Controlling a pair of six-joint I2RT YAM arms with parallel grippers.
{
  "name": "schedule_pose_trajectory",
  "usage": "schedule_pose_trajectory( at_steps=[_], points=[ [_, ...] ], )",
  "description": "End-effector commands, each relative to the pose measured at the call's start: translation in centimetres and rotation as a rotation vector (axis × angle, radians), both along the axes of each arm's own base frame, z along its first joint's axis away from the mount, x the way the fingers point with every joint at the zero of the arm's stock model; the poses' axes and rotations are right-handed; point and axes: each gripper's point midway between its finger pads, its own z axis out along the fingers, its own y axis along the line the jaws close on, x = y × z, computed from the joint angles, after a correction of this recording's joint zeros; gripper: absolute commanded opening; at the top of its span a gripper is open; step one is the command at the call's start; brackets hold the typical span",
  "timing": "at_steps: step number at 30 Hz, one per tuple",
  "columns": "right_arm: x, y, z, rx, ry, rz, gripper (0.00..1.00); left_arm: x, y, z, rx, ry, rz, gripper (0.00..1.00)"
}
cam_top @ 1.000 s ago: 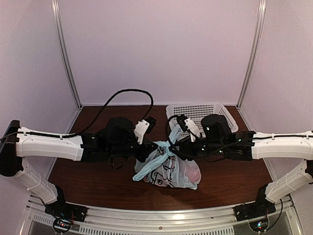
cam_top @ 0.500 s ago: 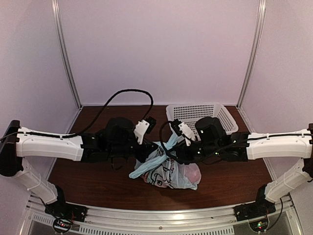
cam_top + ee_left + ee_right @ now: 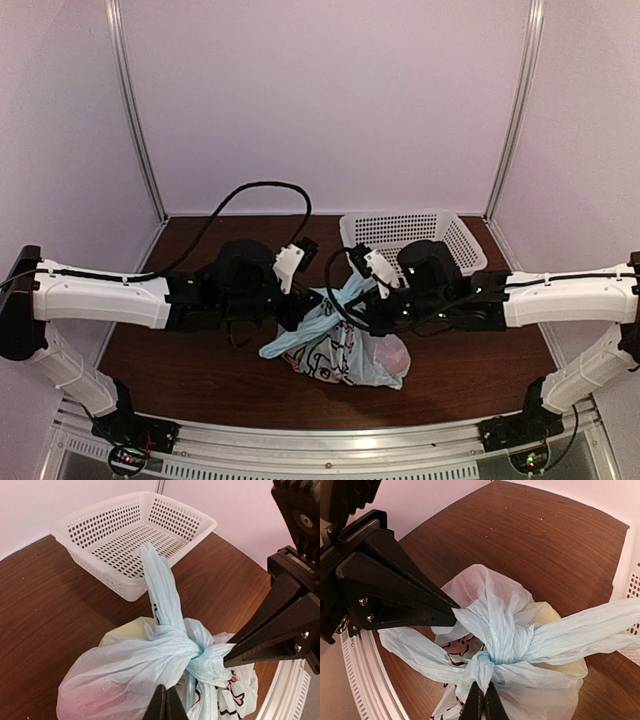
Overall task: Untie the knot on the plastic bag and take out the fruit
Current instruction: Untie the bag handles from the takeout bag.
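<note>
On the plastic bag (image 3: 115,675), only wrist views show left gripper (image 3: 162,700) and right gripper (image 3: 482,701) clamped.

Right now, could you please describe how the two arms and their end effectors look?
Left arm and right arm: white tubular links, black joints, black cables looping behind. Left end effector and right end effector: black tapered wedges with small screws.

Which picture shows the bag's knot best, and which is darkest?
Left wrist view: the knot is sharp and evenly lit. Right wrist view: just as clear, though the lower pincer is only a black shape. Top view: dimmer, the plastic bag small, its knot hard to make out.
</note>
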Motion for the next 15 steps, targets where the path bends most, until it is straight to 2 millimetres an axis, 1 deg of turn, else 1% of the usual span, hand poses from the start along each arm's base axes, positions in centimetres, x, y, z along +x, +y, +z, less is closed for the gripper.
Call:
schedule_pose_trajectory(
  at_steps=[1, 8, 15],
  points=[
    [0.0, -0.2, 1.5, 0.048, -0.031, -0.024, 0.00, 0.7, 0.3, 1.9, -0.074, -0.021, 0.036, 0.00],
    [0.0, -1.0, 1.6, 0.062, -0.040, -0.054, 0.00, 1.1, 1.2, 2.0, -0.098, -0.009, 0.066, 0.00],
    [0.0, -2.4, 1.5, 0.056, -0.047, -0.094, 0.00, 1.7, 2.6, 2.4, -0.117, -0.005, 0.103, 0.00]
  ],
)
